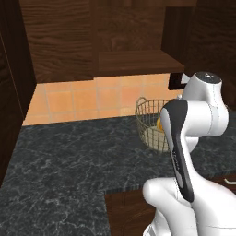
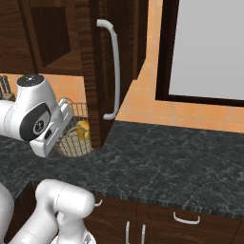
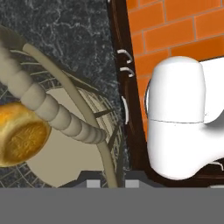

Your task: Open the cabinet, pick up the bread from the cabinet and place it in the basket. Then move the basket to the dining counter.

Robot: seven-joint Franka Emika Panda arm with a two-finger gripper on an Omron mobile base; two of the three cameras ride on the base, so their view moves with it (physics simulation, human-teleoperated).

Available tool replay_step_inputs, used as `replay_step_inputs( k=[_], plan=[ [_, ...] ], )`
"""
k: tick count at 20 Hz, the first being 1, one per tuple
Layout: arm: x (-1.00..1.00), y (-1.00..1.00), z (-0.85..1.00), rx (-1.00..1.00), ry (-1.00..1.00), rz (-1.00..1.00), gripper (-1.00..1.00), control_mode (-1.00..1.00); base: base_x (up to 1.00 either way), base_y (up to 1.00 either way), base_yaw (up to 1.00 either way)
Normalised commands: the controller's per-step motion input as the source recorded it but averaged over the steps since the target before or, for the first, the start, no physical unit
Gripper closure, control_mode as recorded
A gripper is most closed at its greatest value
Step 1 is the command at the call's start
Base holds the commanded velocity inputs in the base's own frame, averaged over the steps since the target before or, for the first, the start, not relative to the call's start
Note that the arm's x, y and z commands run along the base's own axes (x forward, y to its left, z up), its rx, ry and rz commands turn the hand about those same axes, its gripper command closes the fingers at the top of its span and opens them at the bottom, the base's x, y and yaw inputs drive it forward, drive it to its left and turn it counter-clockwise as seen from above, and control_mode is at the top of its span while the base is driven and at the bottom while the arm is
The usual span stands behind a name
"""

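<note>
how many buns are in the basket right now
1. A single golden bread bun lies inside the wire basket on the black marbled counter, against the basket's wall. The arm covers part of the basket, so another could be hidden.

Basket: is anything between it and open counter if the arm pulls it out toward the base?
The open cabinet door hangs right beside the basket on its right, so a move that way looks blocked. Toward the base, the dark counter shows nothing in the way. The bread sits inside; the pincer is open at the rim.
</note>
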Motion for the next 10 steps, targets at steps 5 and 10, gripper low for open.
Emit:
replay_step_inputs(
  k=[5, 10],
  plan=[
    [-0.23, 0.0, 0.0, 0.0, 0.0, 0.0, 1.0, 1.0, -0.22, 0.0, 0.0],
    [0.0, 0.0, 0.0, 0.0, 0.0, 0.0, 1.0, 1.0, -0.67, -0.02, 0.0]
  ],
)
